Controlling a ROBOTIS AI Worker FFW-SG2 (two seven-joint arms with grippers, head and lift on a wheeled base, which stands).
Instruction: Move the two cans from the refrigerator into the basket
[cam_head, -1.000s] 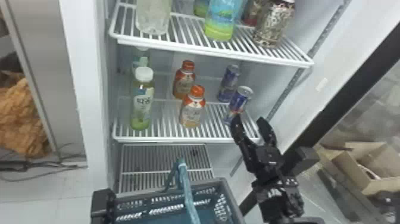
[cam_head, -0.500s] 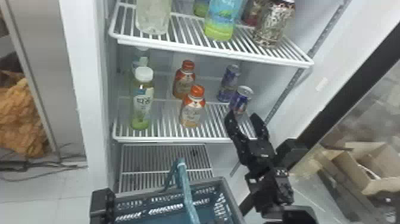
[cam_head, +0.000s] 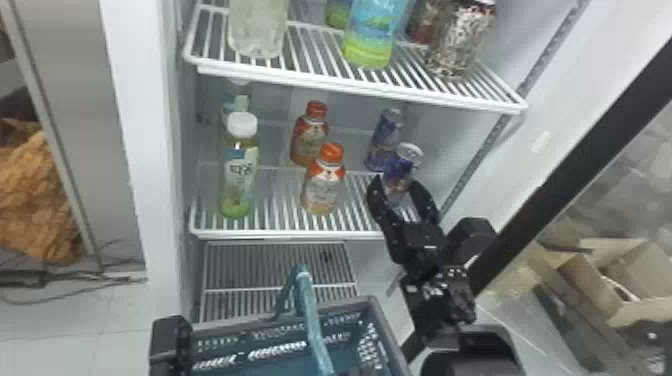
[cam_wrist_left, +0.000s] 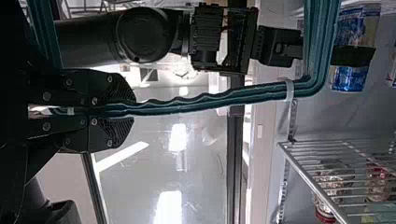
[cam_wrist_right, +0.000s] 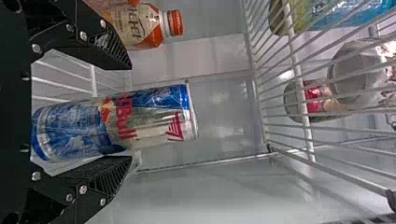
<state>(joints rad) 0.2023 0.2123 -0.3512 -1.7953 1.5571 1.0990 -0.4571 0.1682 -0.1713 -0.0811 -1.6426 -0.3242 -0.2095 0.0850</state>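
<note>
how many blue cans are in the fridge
2. The front can is between the right gripper's open fingers; the back can stands behind it on the middle shelf. More could be hidden behind them.

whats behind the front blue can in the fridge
A second blue can stands behind the front can, slightly to the left. Its top and left side show; the front can hides its lower right part.
</note>
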